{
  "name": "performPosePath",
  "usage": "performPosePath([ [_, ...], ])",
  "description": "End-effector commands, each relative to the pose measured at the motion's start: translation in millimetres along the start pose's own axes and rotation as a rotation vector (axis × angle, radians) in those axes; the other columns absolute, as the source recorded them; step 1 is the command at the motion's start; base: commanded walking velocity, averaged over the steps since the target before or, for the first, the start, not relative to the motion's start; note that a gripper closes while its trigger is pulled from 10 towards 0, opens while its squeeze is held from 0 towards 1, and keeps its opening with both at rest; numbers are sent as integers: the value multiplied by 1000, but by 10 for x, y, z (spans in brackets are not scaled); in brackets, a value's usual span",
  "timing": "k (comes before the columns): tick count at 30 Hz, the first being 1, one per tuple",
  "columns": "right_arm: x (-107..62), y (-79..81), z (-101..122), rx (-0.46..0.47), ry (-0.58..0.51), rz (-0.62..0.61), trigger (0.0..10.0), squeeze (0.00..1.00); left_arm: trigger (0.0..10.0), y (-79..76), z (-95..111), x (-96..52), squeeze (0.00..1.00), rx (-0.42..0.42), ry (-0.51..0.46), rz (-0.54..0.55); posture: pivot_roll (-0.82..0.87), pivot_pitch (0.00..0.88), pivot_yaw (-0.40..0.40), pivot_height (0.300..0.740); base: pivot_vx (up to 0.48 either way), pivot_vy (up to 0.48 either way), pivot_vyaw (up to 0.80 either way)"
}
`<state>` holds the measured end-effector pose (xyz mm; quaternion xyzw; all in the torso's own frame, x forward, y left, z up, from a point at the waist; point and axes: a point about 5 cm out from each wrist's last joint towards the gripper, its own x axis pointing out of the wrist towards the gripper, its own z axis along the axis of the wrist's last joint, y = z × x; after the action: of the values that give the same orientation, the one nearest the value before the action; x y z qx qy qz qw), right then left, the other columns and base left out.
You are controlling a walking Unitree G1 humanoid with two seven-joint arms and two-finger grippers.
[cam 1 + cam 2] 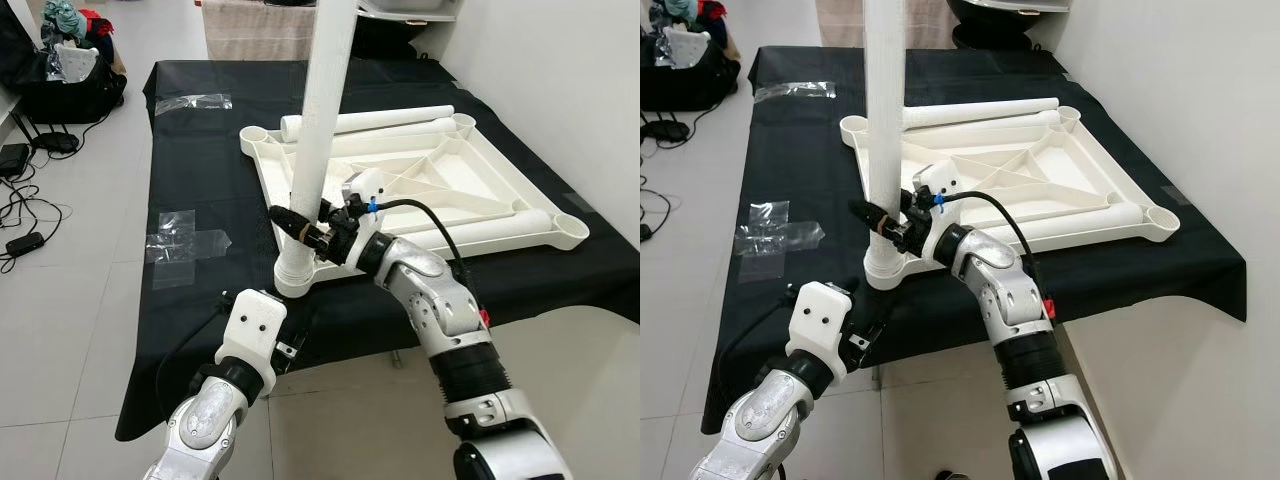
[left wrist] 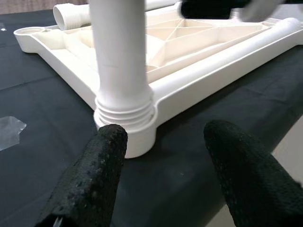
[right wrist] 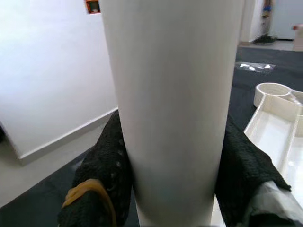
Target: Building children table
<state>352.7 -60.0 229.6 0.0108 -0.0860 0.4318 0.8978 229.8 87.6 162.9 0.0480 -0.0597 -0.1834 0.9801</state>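
A plain indoor room is shown, likely in a home used as a work space. A tiled floor (image 1: pixel 80 300) and white wall (image 1: pixel 560 90) are seen. A black cloth (image 1: pixel 200 190) is spread out, bags (image 1: pixel 70 70) and cables (image 1: pixel 25 210) are left alongside.

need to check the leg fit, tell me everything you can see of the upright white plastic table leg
The upright white plastic table leg is a smooth round tube, standing nearly vertical and running past the picture's top. Its ribbed lower end sits in the near corner socket of the upside-down cream plastic tabletop on the black cloth. The right gripper is clamped around it low down; the open left gripper hovers near its base without touching.
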Motion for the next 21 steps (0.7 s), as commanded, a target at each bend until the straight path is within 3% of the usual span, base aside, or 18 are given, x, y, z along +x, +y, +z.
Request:
performPosePath([
  [1,-5,-66,-98,11,42,-94,0,0,10000,-15,-24,-19,0,7,6,-3,75,155,-130,740,0,0,0],
  [3,-5,-66,-98,11,42,-94,0,0,10000,-15,-24,-19,0,7,6,-3,75,155,-130,740,0,0,0],
  [4,-23,-143,-92,-3,45,-187,0,0,10000,-15,-23,-18,0,7,6,-3,75,157,-130,740,0,0,0],
  [7,-23,-143,-92,-3,45,-187,0,0,10000,-15,-23,-18,0,7,6,-3,75,157,-130,740,0,0,0],
  [8,-83,-290,-105,-15,70,-365,0,0,10000,-15,-23,-17,0,7,6,-3,75,156,-128,740,0,0,0],
  [9,-83,-290,-105,-15,70,-365,0,0,10000,-15,-23,-17,0,7,6,-3,75,156,-128,740,0,0,0],
  [10,-241,-467,-139,-44,111,-627,0,0,10000,-14,-23,-14,0,7,6,-4,70,159,-125,740,0,0,0],
  [12,-241,-467,-139,-44,111,-627,0,0,10000,-14,-23,-14,0,7,6,-4,70,159,-125,740,0,0,0],
  [14,-514,-631,-179,-72,154,-977,0,0,10000,-15,-23,-9,0,9,6,-5,71,156,-125,740,0,0,0],
  [15,-514,-631,-179,-72,154,-977,0,0,10000,-15,-23,-9,0,9,6,-5,71,156,-125,740,0,0,0],
  [16,-612,-640,-187,-71,157,-1087,0,0,10000,-15,-23,-7,0,9,6,-4,72,160,-125,740,0,0,0],
  [17,-612,-640,-187,-71,157,-1087,0,0,10000,-15,-23,-7,0,9,6,-4,72,160,-125,740,0,0,0],
  [19,-702,-593,-197,-58,144,-1216,0,0,10000,-15,-24,-5,0,11,6,-5,72,156,-122,740,0,0,0],
  [21,-716,-572,-207,-51,145,-1241,0,0,10000,-15,-24,-6,0,11,6,-5,72,156,-122,740,0,0,0],
])
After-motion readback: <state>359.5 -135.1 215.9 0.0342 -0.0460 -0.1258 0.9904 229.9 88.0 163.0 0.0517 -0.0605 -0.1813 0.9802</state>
